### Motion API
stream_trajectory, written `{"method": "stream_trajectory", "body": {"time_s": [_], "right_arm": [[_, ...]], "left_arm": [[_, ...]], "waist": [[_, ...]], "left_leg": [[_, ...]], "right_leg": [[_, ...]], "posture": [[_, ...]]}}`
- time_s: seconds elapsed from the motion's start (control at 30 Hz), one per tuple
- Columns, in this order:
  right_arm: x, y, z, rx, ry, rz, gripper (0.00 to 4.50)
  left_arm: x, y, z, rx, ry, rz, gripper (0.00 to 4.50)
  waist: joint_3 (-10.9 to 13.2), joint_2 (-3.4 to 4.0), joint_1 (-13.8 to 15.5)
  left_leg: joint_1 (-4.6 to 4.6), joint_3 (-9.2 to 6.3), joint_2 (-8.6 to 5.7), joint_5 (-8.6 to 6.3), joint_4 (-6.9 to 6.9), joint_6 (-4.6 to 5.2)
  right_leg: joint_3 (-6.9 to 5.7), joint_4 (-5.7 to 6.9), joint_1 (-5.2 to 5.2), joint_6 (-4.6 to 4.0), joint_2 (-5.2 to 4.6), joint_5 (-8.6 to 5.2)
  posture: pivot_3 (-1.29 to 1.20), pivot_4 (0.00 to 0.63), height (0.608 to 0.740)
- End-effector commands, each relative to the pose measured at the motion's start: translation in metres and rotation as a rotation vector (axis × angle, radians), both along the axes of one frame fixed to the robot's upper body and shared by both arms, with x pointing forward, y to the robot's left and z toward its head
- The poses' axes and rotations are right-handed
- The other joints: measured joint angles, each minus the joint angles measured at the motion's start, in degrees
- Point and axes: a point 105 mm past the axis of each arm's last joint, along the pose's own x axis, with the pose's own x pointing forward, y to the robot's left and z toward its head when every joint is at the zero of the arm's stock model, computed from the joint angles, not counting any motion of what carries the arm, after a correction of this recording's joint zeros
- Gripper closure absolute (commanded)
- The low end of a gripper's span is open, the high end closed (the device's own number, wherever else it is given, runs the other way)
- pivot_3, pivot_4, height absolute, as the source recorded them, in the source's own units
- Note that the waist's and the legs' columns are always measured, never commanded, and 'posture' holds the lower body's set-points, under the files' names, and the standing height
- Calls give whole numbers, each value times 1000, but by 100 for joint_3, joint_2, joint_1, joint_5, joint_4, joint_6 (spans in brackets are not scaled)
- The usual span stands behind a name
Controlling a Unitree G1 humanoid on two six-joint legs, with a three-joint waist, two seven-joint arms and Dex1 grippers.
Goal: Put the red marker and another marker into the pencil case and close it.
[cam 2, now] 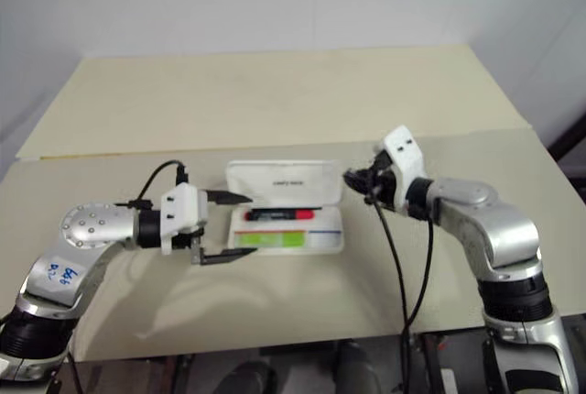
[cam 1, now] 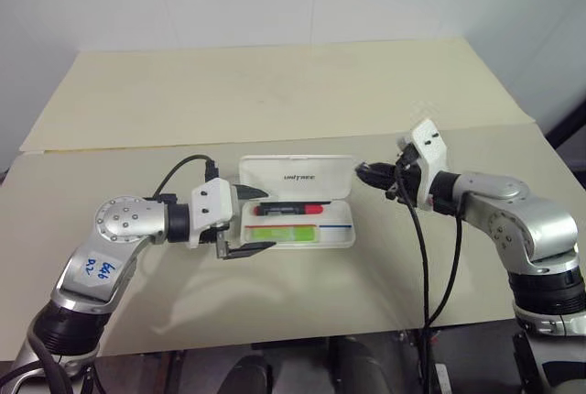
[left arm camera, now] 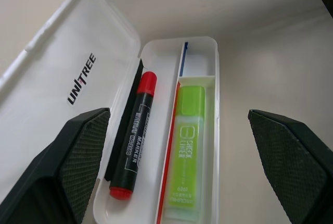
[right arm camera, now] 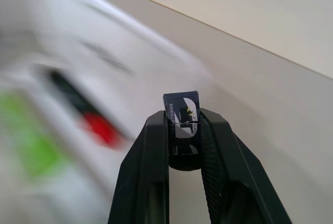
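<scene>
Pencil case (cam 1: 298, 177) open on worktop (cam 1: 275, 92), red marker (left arm camera: 134, 135) and green marker (left arm camera: 187, 146) inside. My left gripper (cam 1: 249, 222) wide, empty. My right gripper (cam 1: 364, 172) closed tight near lid.

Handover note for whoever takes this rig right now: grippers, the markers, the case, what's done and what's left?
Left gripper: open, at the left end of the pencil case, holding nothing.
Right gripper: shut, empty, off the case's right end near the raised lid.
Red marker and lime-green marker: both lying inside the case.
Done: both markers are in.
Left: close the lid.
</scene>
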Motion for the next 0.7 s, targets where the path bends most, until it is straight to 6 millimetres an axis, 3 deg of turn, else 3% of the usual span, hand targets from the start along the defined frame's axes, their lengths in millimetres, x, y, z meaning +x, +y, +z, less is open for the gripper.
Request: {"method": "stream_trajectory", "body": {"time_s": [0.03,0.23,0.47,0.7], "right_arm": [[-21,10,18,56,-62,170,3813],[-47,4,1,-35,-4,374,3813],[-31,-6,-32,-204,-75,381,3813],[-24,3,-40,-213,-94,441,3813]], "left_arm": [[-5,-2,6,-4,-41,-7,0],[-7,-3,4,-4,-35,-5,0],[-5,-11,0,-6,-38,-16,0],[0,-20,-2,-6,-41,-32,0]], "waist": [[0,0,-4],[0,0,12],[0,0,-14],[0,0,-17]], "left_leg": [[0,3,-1,-1,0,2],[0,6,-1,-4,0,5],[7,15,0,-2,3,0],[4,14,0,-1,4,-2]], "right_leg": [[0,-1,0,0,-2,0],[-4,-4,-1,0,-4,0],[0,3,0,1,-2,1],[0,4,-4,1,-3,1]], "posture": [[0,150,740],[0,150,740],[0,150,740],[0,150,740]]}}
